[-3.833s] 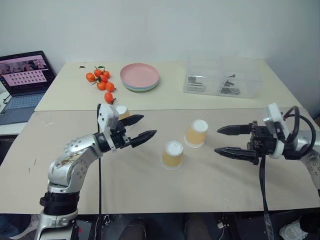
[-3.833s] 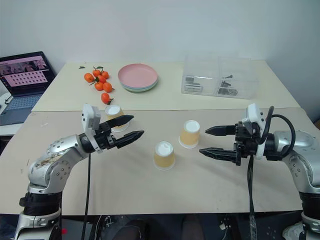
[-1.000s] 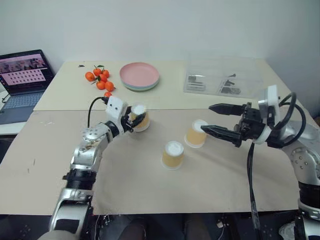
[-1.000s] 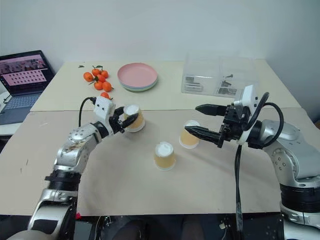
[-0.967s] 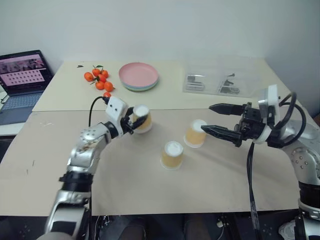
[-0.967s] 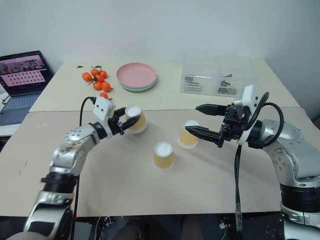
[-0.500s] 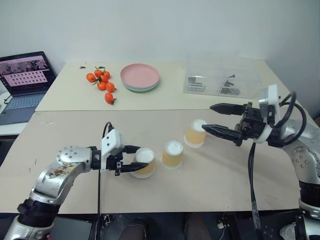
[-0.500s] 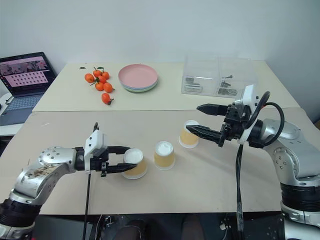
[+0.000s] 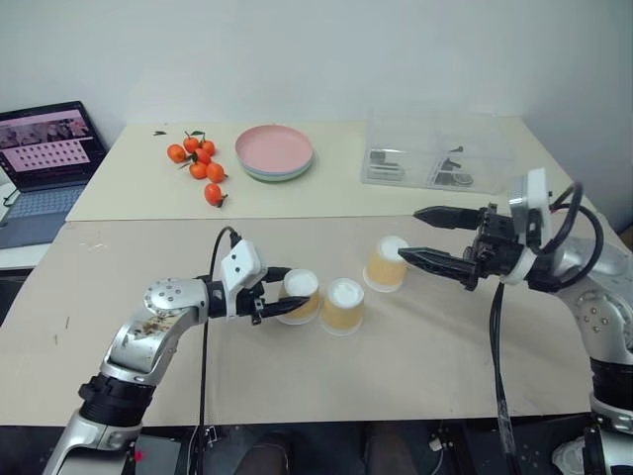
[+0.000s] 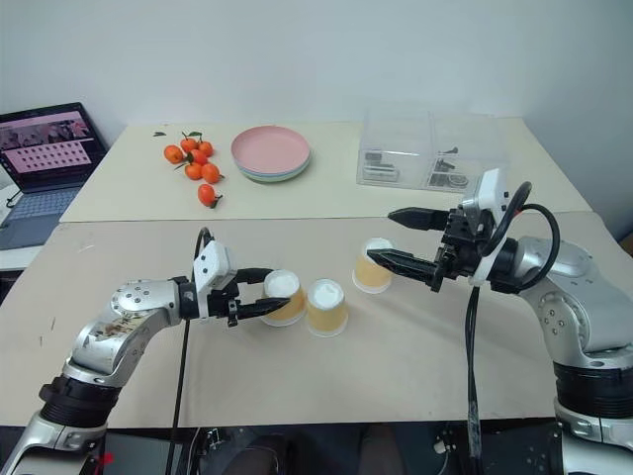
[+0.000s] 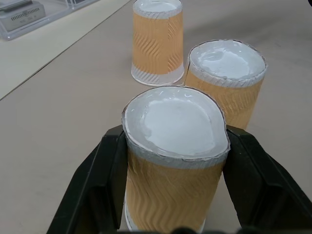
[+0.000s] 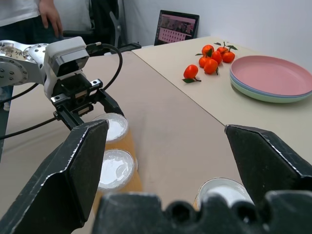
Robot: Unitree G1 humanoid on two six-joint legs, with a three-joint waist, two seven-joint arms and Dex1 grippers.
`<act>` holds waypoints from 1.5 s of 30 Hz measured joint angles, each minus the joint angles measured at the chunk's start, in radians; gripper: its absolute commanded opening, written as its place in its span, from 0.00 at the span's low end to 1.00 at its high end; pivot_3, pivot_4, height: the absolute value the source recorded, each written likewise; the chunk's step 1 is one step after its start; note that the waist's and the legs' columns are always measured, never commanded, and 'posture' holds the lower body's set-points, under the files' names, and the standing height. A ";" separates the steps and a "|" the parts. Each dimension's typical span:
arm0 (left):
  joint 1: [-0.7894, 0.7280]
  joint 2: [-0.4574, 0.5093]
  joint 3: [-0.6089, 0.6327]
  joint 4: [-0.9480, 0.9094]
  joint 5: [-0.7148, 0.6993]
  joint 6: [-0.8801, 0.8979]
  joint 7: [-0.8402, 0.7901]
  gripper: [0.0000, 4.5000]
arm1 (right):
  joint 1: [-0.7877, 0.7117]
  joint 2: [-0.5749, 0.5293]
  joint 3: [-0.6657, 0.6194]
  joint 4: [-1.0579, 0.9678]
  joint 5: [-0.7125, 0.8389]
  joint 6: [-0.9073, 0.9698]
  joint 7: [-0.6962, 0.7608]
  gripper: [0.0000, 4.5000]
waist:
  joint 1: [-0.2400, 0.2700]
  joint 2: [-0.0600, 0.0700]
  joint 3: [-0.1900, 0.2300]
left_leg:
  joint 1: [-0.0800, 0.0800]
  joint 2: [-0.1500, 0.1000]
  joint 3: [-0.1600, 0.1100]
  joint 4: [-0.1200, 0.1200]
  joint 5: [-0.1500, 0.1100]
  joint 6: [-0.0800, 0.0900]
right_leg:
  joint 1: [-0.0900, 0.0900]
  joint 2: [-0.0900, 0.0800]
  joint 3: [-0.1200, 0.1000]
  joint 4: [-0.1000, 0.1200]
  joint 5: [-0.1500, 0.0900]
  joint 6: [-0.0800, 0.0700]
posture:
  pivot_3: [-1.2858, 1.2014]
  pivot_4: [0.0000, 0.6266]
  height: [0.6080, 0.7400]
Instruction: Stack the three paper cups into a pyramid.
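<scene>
Paper cup (image 11: 173, 161) clamped in left gripper (image 9: 281, 296), beside second cup (image 9: 342, 306)

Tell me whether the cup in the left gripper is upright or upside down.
Upside down: the cup in the left gripper shows its closed white base on top.

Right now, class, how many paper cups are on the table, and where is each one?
3. One cup is gripped by the left gripper, one cup stands just beside it, and one cup stands apart, near the open right gripper. All are upside down.
</scene>
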 measured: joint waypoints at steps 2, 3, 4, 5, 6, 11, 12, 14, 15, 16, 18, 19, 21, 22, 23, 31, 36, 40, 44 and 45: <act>-0.001 -0.008 -0.001 0.000 -0.001 0.004 -0.001 0.78 | 0.000 0.000 -0.001 0.000 0.000 0.000 -0.001 1.00 | 0.000 0.000 0.000 | 0.000 0.000 0.000 0.000 0.000 0.000 | 0.000 0.000 0.000 0.000 0.000 0.000 | 0.52 0.24 0.91; -0.001 -0.010 -0.003 0.000 -0.004 0.010 -0.006 0.85 | 0.000 0.000 -0.001 0.000 0.000 0.000 -0.001 1.00 | 0.000 0.000 0.000 | 0.000 0.000 0.000 0.000 0.000 0.000 | 0.000 0.000 0.000 0.000 0.000 0.000 | 0.52 0.24 0.91; -0.001 -0.013 -0.008 0.000 -0.008 0.014 -0.011 0.94 | 0.000 0.000 -0.002 0.000 0.000 0.000 -0.001 1.00 | 0.000 0.000 0.000 | 0.000 0.000 0.000 0.000 0.000 0.000 | 0.000 0.000 0.000 0.000 0.000 0.000 | 0.52 0.24 0.91; -0.001 -0.017 -0.010 0.000 -0.011 0.017 -0.010 0.98 | 0.000 0.000 -0.002 0.000 0.000 0.000 -0.001 1.00 | -0.001 0.000 0.000 | 0.000 0.000 0.000 0.000 0.000 0.000 | 0.000 0.000 0.000 0.000 0.000 0.000 | 0.52 0.24 0.91; -0.001 -0.023 -0.010 0.000 -0.013 0.023 -0.004 0.98 | 0.000 0.000 -0.002 0.000 0.000 0.000 0.000 1.00 | -0.001 0.000 0.000 | 0.000 0.000 0.000 0.000 0.000 0.000 | 0.000 0.000 0.000 0.000 0.000 0.000 | 0.52 0.24 0.91; 0.006 -0.035 0.000 -0.006 -0.023 0.029 0.023 0.98 | 0.000 -0.001 -0.002 0.005 0.000 0.000 0.004 1.00 | -0.001 0.000 0.000 | 0.000 0.000 0.000 0.000 0.000 0.000 | 0.000 0.000 0.000 0.000 0.000 0.000 | 0.52 0.24 0.91; 0.012 -0.035 0.011 -0.009 -0.032 0.029 0.023 0.98 | -0.001 -0.001 -0.002 0.008 0.000 0.000 0.006 1.00 | -0.002 0.000 0.000 | 0.000 0.000 0.000 0.000 0.000 0.000 | 0.000 0.000 0.000 0.000 0.000 0.000 | 0.52 0.24 0.91; 0.018 -0.034 0.035 -0.016 -0.044 0.032 0.028 0.98 | -0.001 -0.001 -0.002 0.011 -0.001 0.000 0.008 1.00 | -0.001 0.000 0.000 | 0.000 0.000 0.000 0.000 0.000 0.000 | 0.000 0.000 0.000 0.000 0.000 0.000 | 0.52 0.24 0.91; 0.019 -0.031 0.053 -0.027 -0.062 0.044 0.031 0.98 | -0.001 -0.001 -0.002 0.012 -0.002 0.000 0.009 1.00 | -0.001 0.000 0.000 | 0.000 0.000 0.000 0.000 0.000 0.000 | 0.000 0.000 0.000 0.000 0.000 0.000 | 0.52 0.24 0.91; 0.019 -0.023 0.084 -0.045 -0.100 0.075 0.034 0.98 | -0.001 -0.001 -0.002 0.014 -0.002 0.000 0.011 1.00 | -0.002 0.000 0.000 | 0.000 0.000 0.000 0.000 0.000 0.000 | 0.000 0.000 0.000 0.000 0.000 0.000 | 0.52 0.24 0.91; 0.009 0.002 0.148 -0.087 -0.196 0.162 0.046 0.98 | -0.002 -0.003 -0.002 0.023 -0.007 -0.001 0.016 1.00 | -0.002 0.000 0.000 | 0.000 0.000 0.000 0.000 0.000 0.000 | -0.001 0.000 0.000 0.000 0.000 0.000 | 0.52 0.24 0.91; -0.001 0.012 0.178 -0.106 -0.234 0.196 0.052 0.98 | -0.003 -0.005 -0.002 0.034 -0.012 -0.004 0.018 1.00 | -0.002 0.000 0.000 | 0.000 0.000 0.000 0.000 0.000 0.000 | -0.001 0.000 0.000 0.000 0.000 0.000 | 0.52 0.24 0.91; -0.031 0.054 0.268 -0.166 -0.362 0.300 0.079 0.98 | -0.006 -0.010 0.000 0.077 -0.043 -0.024 0.025 1.00 | -0.002 0.000 0.000 | 0.000 0.000 0.000 0.000 0.000 0.000 | 0.000 0.000 0.000 0.000 0.000 0.000 | 0.52 0.24 0.91; -0.038 0.071 0.300 -0.187 -0.401 0.331 0.088 0.98 | -0.006 -0.014 0.001 0.101 -0.063 -0.039 0.025 1.00 | -0.003 0.000 0.000 | 0.000 0.000 0.000 0.000 0.000 0.000 | 0.000 0.000 0.000 0.000 0.000 0.000 | 0.52 0.24 0.91; -0.039 0.098 0.342 -0.209 -0.443 0.362 0.096 0.98 | -0.006 -0.019 0.004 0.138 -0.097 -0.065 0.022 1.00 | -0.004 0.000 0.000 | 0.000 0.000 0.000 0.000 0.000 0.000 | 0.000 0.000 0.000 0.000 0.000 0.000 | 0.52 0.24 0.91; 0.126 0.253 0.377 -0.345 -0.497 0.398 0.029 0.98 | -0.003 -0.022 0.023 0.328 -0.261 -0.199 -0.010 1.00 | -0.005 0.000 0.000 | 0.000 0.000 0.001 0.000 0.000 0.000 | 0.000 0.000 0.001 0.000 0.000 0.000 | 0.52 0.24 0.91; 0.155 0.273 0.325 -0.379 -0.455 0.353 0.001 0.98 | 0.004 0.028 0.053 0.327 -0.277 -0.215 -0.011 1.00 | -0.005 0.000 0.000 | 0.001 0.001 0.001 0.000 0.000 0.000 | 0.000 0.001 0.001 0.000 0.000 0.000 | 0.52 0.24 0.91; 0.153 0.270 0.270 -0.378 -0.402 0.316 0.003 0.98 | 0.046 0.072 0.091 0.277 -0.270 -0.196 -0.008 1.00 | -0.004 0.000 0.000 | 0.000 0.000 0.001 0.000 0.000 0.000 | -0.001 0.001 0.001 0.000 0.000 0.000 | 0.52 0.24 0.91; 0.136 0.263 0.231 -0.375 -0.369 0.302 0.007 0.98 | 0.062 0.088 0.106 0.244 -0.269 -0.185 -0.002 1.00 | -0.003 0.000 0.000 | 0.000 0.000 0.001 0.000 0.000 0.000 | 0.000 0.001 0.001 0.000 0.000 0.000 | 0.52 0.24 0.91; 0.129 0.263 0.227 -0.374 -0.366 0.294 0.009 0.98 | 0.061 0.088 0.106 0.244 -0.269 -0.185 -0.003 1.00 | -0.002 0.000 0.000 | 0.000 0.000 0.001 0.000 0.000 0.000 | 0.000 0.001 0.001 0.000 0.000 0.000 | 0.52 0.24 0.91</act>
